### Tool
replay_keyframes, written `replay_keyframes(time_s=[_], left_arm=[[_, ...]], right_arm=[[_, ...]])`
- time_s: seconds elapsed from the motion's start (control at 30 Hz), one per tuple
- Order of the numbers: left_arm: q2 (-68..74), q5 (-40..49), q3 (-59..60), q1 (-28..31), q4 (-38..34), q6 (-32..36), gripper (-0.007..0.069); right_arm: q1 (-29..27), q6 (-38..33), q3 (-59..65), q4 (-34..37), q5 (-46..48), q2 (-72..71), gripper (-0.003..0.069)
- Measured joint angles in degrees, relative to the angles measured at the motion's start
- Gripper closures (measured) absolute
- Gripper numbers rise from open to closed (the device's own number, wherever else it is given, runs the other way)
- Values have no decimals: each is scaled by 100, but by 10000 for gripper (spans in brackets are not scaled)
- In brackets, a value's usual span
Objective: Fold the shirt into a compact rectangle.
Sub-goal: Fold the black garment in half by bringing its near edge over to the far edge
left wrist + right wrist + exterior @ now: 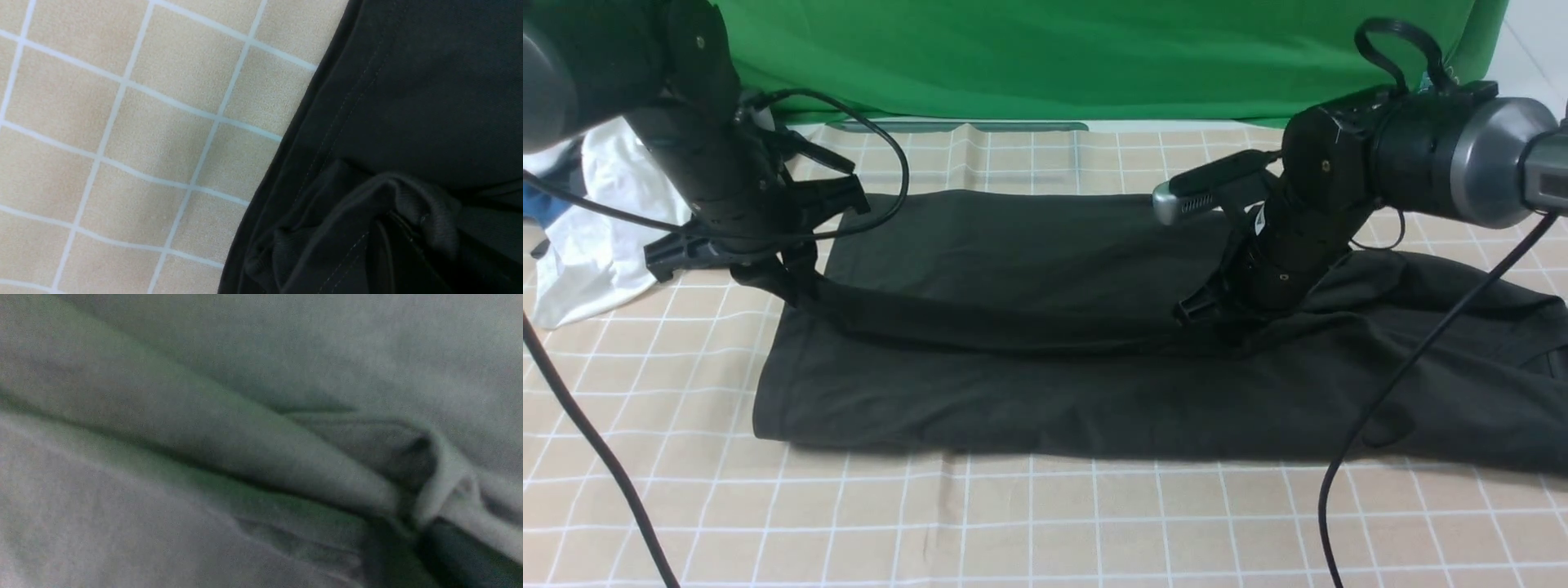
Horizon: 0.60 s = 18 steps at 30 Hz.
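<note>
The black shirt (1029, 384) lies spread wide across the checked cloth, its far part lying flat behind a raised fold between my two grippers. My left gripper (796, 287) is at the fold's left end, shut on a bunched hem of the shirt (429, 102); the fabric gathers tightly at the left gripper (392, 253). My right gripper (1217, 318) presses down at the fold's right end. In the right wrist view the shirt (204, 437) fills the picture, and a ridge of it lies at the right gripper (425, 531). No logo or neck label shows.
A white garment (596, 237) and a bit of blue cloth (539, 208) lie at the far left. A green backdrop (1094, 49) closes off the far side. Black cables (588, 441) (1405, 384) hang down in front on both sides. Checked cloth (1013, 523) shows in front of the shirt.
</note>
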State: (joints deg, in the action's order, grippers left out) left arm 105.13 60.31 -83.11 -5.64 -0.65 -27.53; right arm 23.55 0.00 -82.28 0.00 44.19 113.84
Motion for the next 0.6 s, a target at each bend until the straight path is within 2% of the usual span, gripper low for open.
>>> replay_keyframes(time_s=[0.13, 0.4, 0.6], left_arm=[[0, 477, -177, 0, -5, 0, 593], [70, 702, -1315, 0, 21, 0, 593], [263, 877, -1767, 0, 21, -27, 593]], right_arm=[[-63, -79, -488, -94, 311, 0, 619], [-441, -204, -1719, -122, 761, 4, 620], [-517, -385, -1958, 0, 1468, 19, 610]])
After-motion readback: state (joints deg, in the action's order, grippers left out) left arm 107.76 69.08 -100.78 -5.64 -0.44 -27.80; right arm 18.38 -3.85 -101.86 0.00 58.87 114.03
